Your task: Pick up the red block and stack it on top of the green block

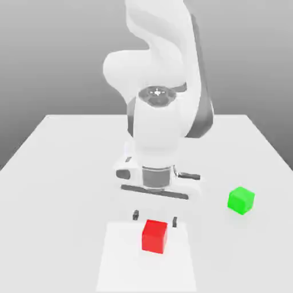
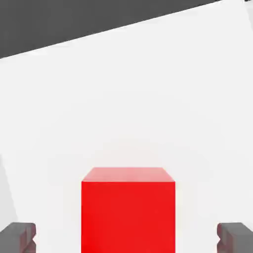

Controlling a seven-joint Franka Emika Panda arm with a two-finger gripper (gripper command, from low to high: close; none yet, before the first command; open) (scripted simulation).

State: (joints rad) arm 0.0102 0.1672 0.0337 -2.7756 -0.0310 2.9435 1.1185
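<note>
The table (image 1: pixel 63 171) is a flat, plain white surface set against a grey background. Of two small cubes, only the green one rests directly on it; the red one is on a white square sheet. The red block (image 1: pixel 154 235) sits near the front edge, about midway across. The green block (image 1: pixel 241 200) sits farther back, toward the exterior view's right, well apart from the red one. Both stand flat.

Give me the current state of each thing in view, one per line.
red block: resting on the white sheet, not gripped, lined up between the gripper's fingers.
green block: resting on the table toward the exterior view's right, apart from the red block, nothing on top.
gripper: open, fingers spread wider than the red block, touching neither side.
table: bearing both blocks.
</note>
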